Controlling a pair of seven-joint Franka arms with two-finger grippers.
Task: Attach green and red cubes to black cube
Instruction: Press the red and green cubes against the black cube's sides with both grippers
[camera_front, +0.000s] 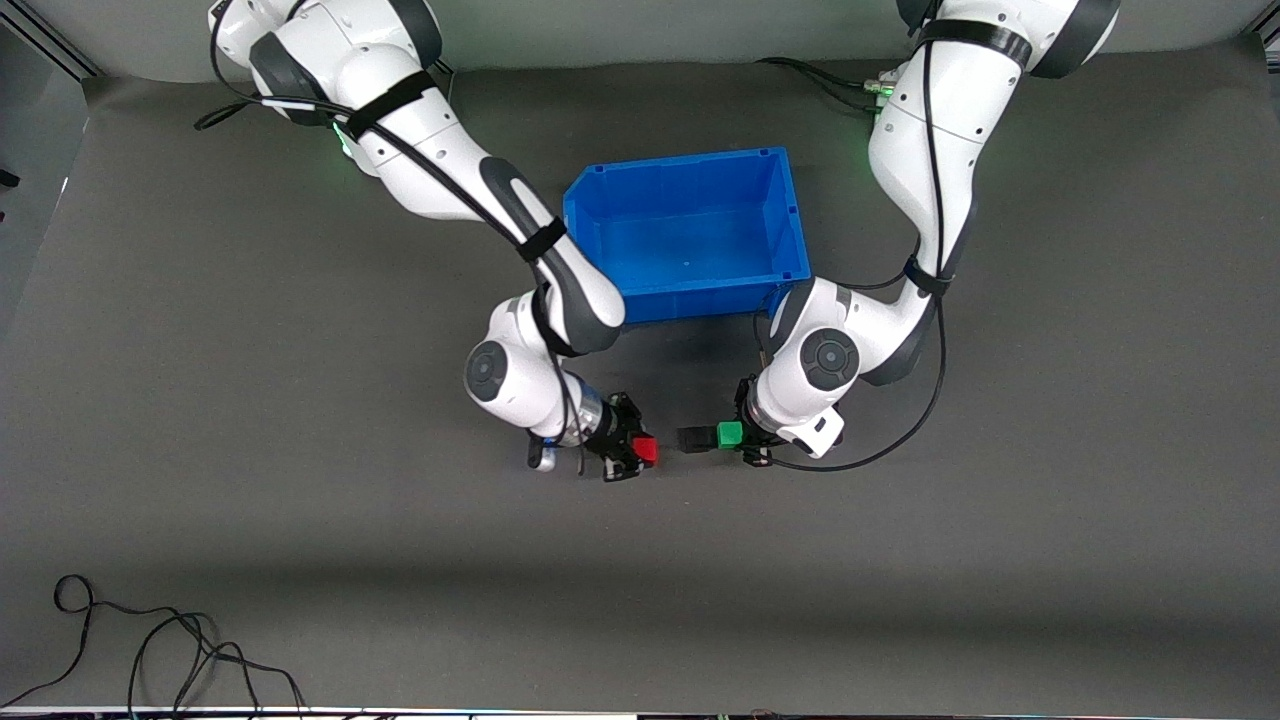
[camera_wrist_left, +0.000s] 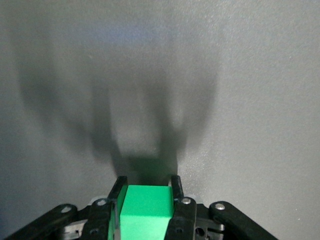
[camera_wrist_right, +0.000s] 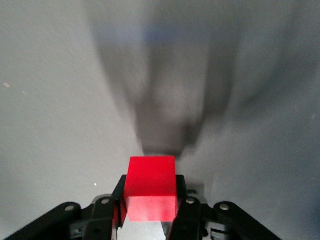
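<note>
Step in hand: I judge green is already joined to black; red is the one left to bring in.
Left gripper (camera_front: 738, 436): my left arm holds it low over the mat, nearer the front camera than the blue bin (camera_front: 690, 232). Its fingers (camera_wrist_left: 176, 187) are clamped narrow on the green cube (camera_front: 730, 434).
Green cube: pinched between the left fingers, its free face turned toward the right arm's end of the table.
Black cube (camera_front: 695, 439): sits against that free face of the green cube, touching it as far as I can tell from the front view. The left wrist view does not show it.
Right gripper (camera_front: 634, 452): low over the mat, facing the left one, fingers closed narrow on the red cube (camera_front: 645, 450).
Red cube: gripped, sticking out past the fingertips, near the black cube but apart; bare mat shows between them.
Next move: I reckon I must slide the right gripper toward the left arm's end until red meets the black face squarely, level and in line.
Risk: a skewed approach could knock the black cube off the green one.
</note>
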